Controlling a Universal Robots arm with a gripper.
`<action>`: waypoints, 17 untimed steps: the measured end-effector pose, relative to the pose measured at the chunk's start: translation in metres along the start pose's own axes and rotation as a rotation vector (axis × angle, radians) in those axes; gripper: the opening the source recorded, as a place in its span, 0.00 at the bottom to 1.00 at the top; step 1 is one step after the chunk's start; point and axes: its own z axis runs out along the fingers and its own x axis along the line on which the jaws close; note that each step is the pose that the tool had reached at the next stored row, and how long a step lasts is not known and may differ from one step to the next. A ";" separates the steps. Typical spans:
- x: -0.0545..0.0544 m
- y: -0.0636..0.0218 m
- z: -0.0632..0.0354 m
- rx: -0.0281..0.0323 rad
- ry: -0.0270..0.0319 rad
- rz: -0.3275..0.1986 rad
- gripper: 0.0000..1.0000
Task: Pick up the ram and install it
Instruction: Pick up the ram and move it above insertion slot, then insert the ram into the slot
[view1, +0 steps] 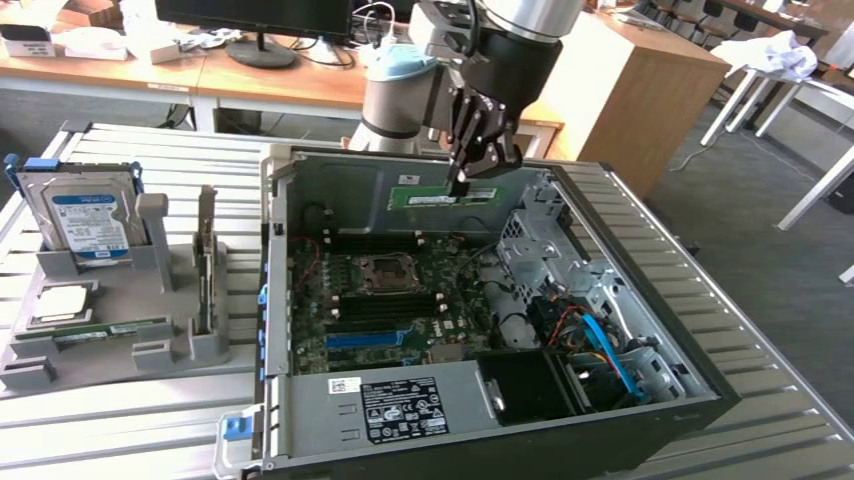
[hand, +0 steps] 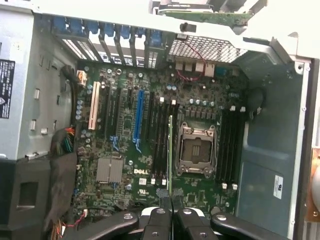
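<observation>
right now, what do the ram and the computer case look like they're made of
The ram: a green circuit board, likely fibreglass laminate with a slightly glossy coat, carrying a white, paper-like sticker.
The computer case: it seems to be bare sheet metal, dull silver-grey, with folded edges and punched holes. Its outer shell looks black, and I cannot tell that material.

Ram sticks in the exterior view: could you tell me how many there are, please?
2. One ram stick is clamped in the gripper over the open computer case; a second stick lies in the grey rack at the exterior view's left. More may be hidden.
</observation>
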 end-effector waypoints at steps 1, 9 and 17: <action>-0.001 -0.0021 0.0000 -0.0001 0.0001 0.000 0.12; -0.005 -0.0177 -0.0001 -0.0001 0.0000 0.000 0.12; -0.005 -0.0181 0.0000 0.0000 0.0000 0.000 0.12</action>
